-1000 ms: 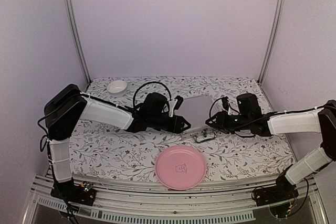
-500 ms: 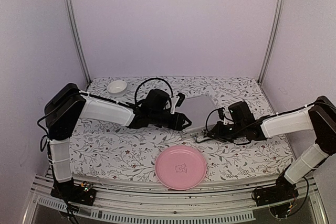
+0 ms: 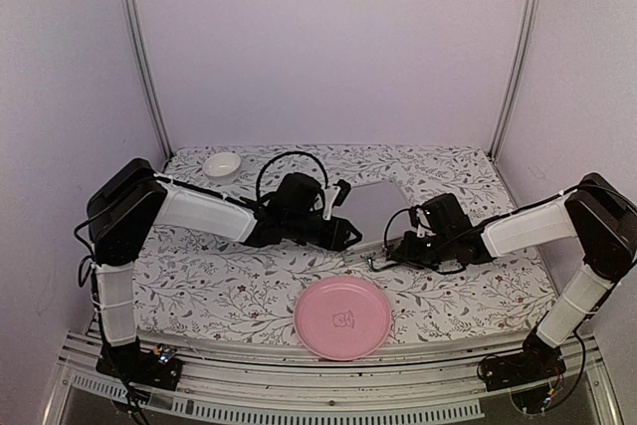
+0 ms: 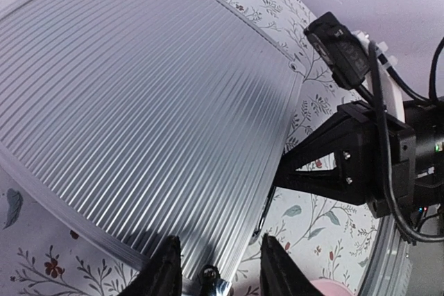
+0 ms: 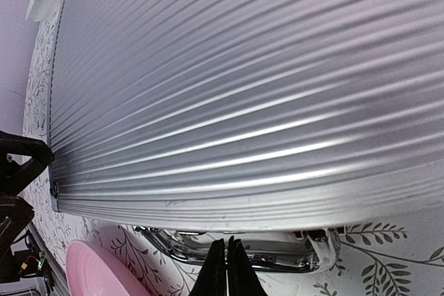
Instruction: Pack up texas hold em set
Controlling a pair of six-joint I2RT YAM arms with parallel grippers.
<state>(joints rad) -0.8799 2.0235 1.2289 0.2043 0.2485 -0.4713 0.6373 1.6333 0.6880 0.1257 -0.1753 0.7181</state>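
Note:
The silver ribbed metal case lies closed on the table; chips, card decks, button and dice are hidden. Its chrome handle hangs at the front edge. My left gripper is open over the case's front left corner, its fingers straddling a small latch. My right gripper is shut, and its tips sit right at the middle of the handle with nothing between them. The lid fills both wrist views. The right gripper's black body shows in the left wrist view.
A pink round plate lies at the near edge in front of the case, also in the right wrist view. A small white bowl stands at the far left. The floral cloth covers the table.
My right gripper has moved straight down to the handle at the case's front edge. The left gripper has stayed at the front left corner, shifting only slightly.

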